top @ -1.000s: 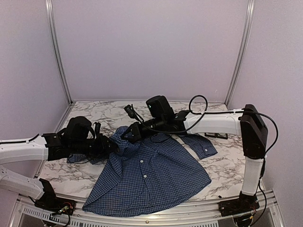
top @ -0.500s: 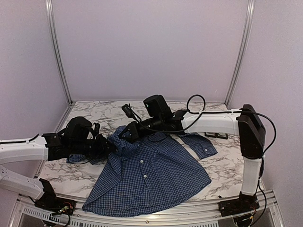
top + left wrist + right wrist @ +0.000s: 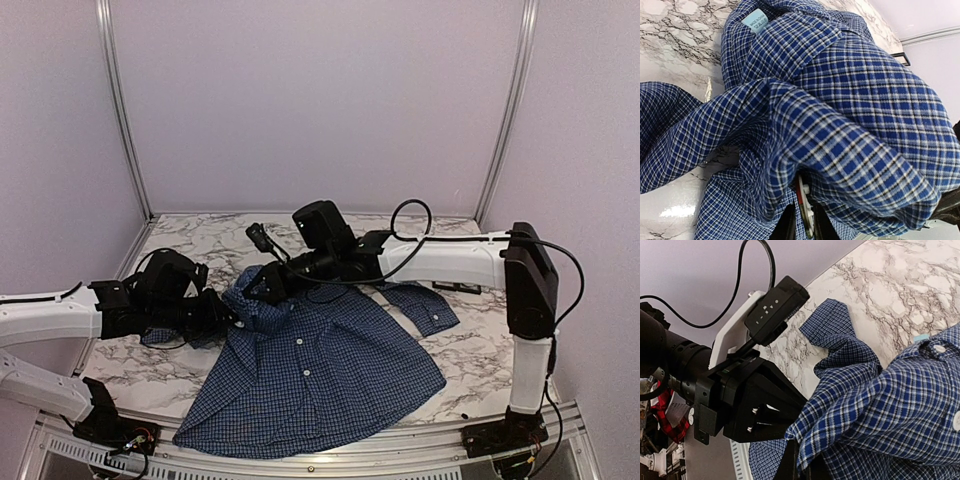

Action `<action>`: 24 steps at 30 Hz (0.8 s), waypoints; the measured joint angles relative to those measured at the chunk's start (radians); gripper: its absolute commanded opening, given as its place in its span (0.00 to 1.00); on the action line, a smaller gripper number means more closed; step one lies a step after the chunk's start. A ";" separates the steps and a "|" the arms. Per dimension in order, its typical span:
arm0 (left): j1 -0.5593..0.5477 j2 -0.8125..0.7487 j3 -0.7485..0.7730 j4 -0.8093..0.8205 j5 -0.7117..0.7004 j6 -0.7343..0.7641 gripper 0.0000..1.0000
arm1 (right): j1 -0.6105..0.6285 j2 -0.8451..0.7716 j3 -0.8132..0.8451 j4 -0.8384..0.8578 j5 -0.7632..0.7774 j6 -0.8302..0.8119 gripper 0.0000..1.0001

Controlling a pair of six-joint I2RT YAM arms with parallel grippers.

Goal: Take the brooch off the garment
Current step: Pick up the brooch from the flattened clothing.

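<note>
The garment point(image 3: 320, 370), a dark blue checked shirt, lies spread on the marble table point(image 3: 200, 240). My right gripper point(image 3: 264, 284) is shut on a fold of cloth near the collar and holds it raised; the right wrist view shows that fold point(image 3: 840, 405) pinched between its fingers point(image 3: 790, 465). My left gripper point(image 3: 230, 312) reaches under the raised fold from the left. In the left wrist view the brooch point(image 3: 805, 210), a thin red, white and green piece seen edge-on, sits between my left fingers point(image 3: 789, 227), which are still closing on it. The top view shows the brooch as a small whitish spot at my left fingertips.
One sleeve point(image 3: 425, 308) trails to the back right, next to a small dark object point(image 3: 455, 287). The other sleeve point(image 3: 165, 335) lies under my left arm. A light blue neck label point(image 3: 756, 21) shows inside the collar. Walls and metal posts point(image 3: 120, 110) enclose the table.
My left jaws have narrowed around the brooch. The right gripper has drawn the pinched fold a little to the left and up, and the cloth near the collar has bunched more.
</note>
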 measured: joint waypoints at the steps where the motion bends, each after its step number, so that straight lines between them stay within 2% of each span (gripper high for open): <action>1: 0.000 0.000 0.000 -0.003 -0.003 0.003 0.11 | 0.003 0.001 0.004 -0.004 0.001 -0.005 0.00; 7: 0.000 0.000 0.001 -0.013 -0.008 0.014 0.00 | 0.010 0.001 0.008 -0.022 0.010 -0.023 0.00; 17: 0.000 -0.010 0.003 -0.010 -0.016 0.079 0.00 | 0.010 0.001 0.009 -0.040 0.056 -0.045 0.00; 24: 0.000 -0.080 0.002 0.032 -0.061 0.169 0.00 | 0.010 0.001 0.009 -0.047 0.138 -0.043 0.00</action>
